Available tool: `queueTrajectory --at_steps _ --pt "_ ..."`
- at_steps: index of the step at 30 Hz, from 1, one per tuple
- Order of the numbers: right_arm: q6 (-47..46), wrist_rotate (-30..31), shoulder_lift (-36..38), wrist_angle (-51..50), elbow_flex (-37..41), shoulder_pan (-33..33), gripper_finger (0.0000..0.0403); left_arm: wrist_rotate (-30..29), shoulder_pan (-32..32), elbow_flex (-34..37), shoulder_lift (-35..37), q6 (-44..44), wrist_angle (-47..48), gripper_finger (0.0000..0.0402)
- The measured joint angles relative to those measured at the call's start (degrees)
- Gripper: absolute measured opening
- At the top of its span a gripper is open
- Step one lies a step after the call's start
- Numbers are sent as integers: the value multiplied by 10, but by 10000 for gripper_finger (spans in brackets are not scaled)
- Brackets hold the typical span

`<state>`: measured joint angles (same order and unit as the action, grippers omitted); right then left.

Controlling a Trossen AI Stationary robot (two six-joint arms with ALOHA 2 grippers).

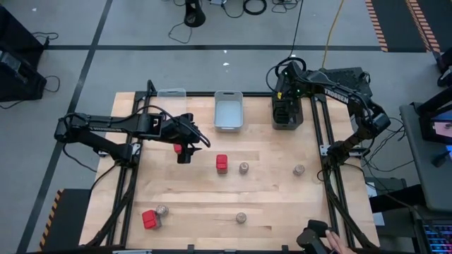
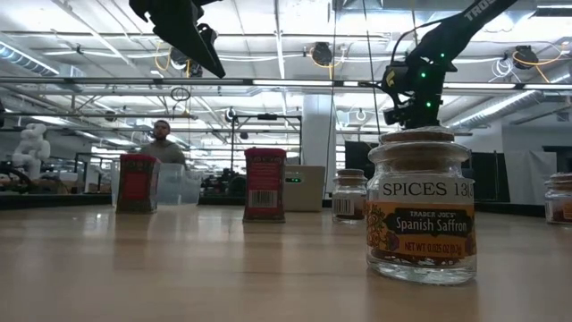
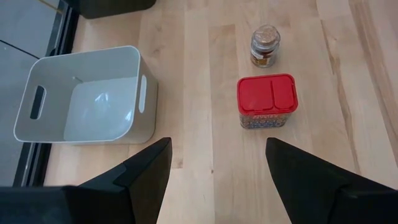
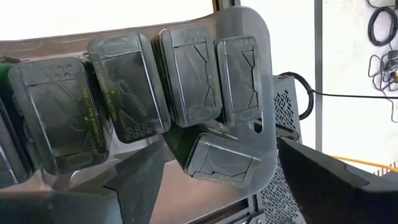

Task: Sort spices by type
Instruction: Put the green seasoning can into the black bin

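Right gripper (image 1: 285, 113) released over dark bin of grey boxy spice tins (image 4: 186, 74); lift straight clear. Left gripper (image 3: 214, 168) open, empty, above red-lidded spice box (image 3: 267, 99).

Robotics lab: ceiling pipes (image 2: 268, 82), floor cables (image 1: 185, 21), black rig frames (image 1: 332, 176)

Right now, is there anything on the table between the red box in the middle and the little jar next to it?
No. In the high view, only bare wood lies between the red box and the jar; they stand apart.
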<state>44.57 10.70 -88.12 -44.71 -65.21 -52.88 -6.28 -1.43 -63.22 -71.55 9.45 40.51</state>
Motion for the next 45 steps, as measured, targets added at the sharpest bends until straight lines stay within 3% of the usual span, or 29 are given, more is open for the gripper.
queueTrajectory --at_steps 8,15,19,24,26,30,34,39,45 --pt "-46 3 0 -2 0 4 296 0 0 0 0 0 0 267" --pt "-136 72 2 -49 -35 14 262 0 0 0 0 2 0 267" --pt "-237 51 2 -97 -83 14 197 0 0 0 0 3 0 267" --pt "-360 22 3 -144 -112 -11 42 0 0 0 0 3 -1 267" --pt "-394 20 2 -149 -112 -26 14 0 0 0 0 4 -2 267" --pt "-442 10 1 -155 -112 -42 4 0 0 0 0 4 -6 267" --pt "-487 -39 -14 -180 -111 -57 2 0 0 0 0 3 -6 267" --pt "-523 11 -46 -173 -106 -60 1 0 0 0 0 3 -6 267" --pt "-530 -2 -82 -168 -106 -60 0 0 0 0 0 3 -6 267"
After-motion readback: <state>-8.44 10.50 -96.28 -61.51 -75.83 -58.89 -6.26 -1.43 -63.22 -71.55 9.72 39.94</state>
